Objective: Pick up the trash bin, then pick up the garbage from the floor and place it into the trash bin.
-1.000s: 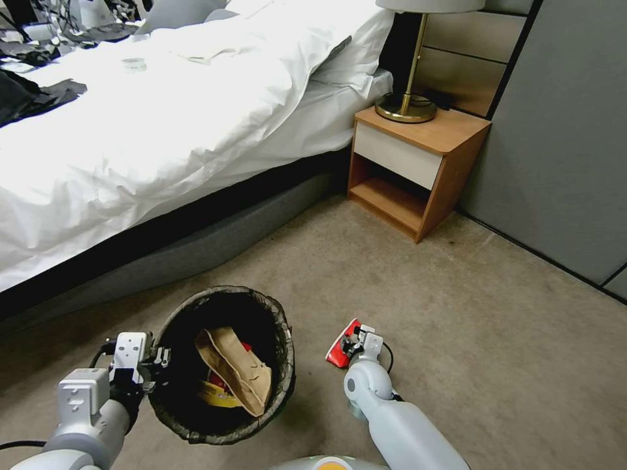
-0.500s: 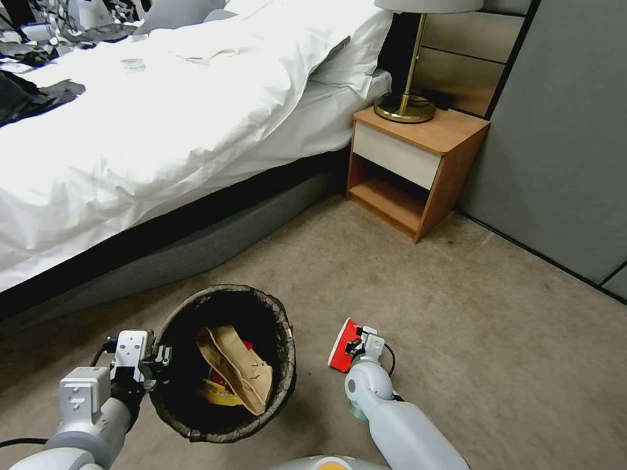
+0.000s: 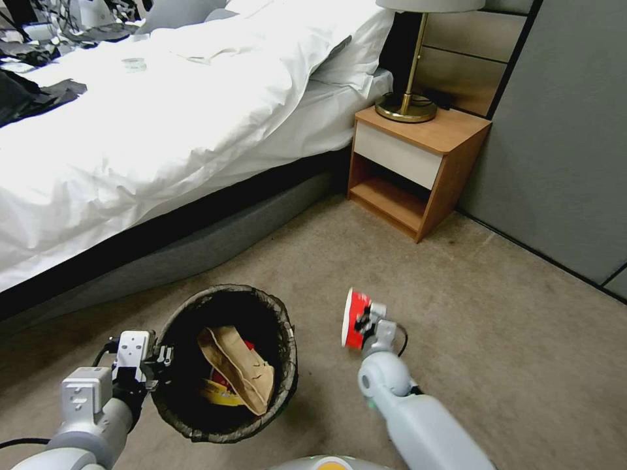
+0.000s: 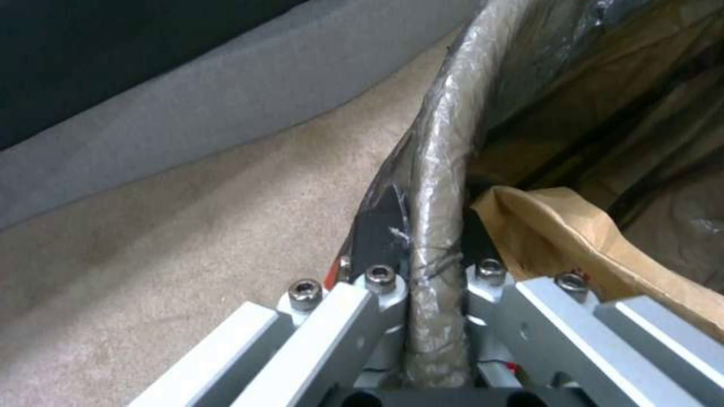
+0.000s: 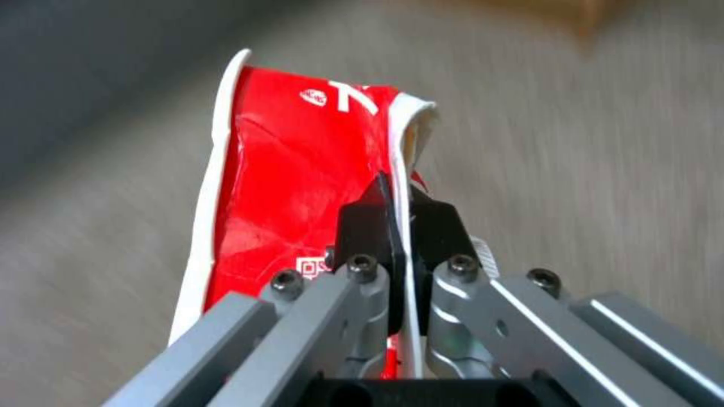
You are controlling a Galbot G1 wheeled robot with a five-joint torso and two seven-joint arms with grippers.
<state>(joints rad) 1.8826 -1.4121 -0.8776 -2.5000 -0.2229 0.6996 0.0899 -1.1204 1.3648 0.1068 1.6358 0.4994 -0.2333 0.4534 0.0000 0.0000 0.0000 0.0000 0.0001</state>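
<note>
The trash bin (image 3: pixel 225 362) hangs low over the beige carpet (image 3: pixel 470 307) at the foot of the bed's side, its opening tilted toward the camera, and it holds a crumpled brown paper bag (image 3: pixel 238 369) lying across the middle, with a yellow wrapper (image 3: pixel 219 395) and a bit of red packaging (image 3: pixel 219 378) under it. A dark, wrinkled bag liner (image 4: pixel 438 186) wraps the rim (glossy and creased in the left wrist view). The left gripper (image 3: pixel 151 365) is pinched on that rim, one finger outside the wall and one inside, right beside the paper bag's edge. To the bin's right, apart from it, the right gripper (image 3: pixel 367 321) clamps a red-and-white paper cup by its edge, its black pads (image 5: pixel 362 226) pressed together on the white border; the cup is held sideways above the carpet, red face with white print turned outward. Behind lie the bed (image 3: pixel 163 117) with white bedding and a wooden nightstand (image 3: pixel 418 166) carrying a brass lamp (image 3: pixel 408 104), well away from both grippers.
</note>
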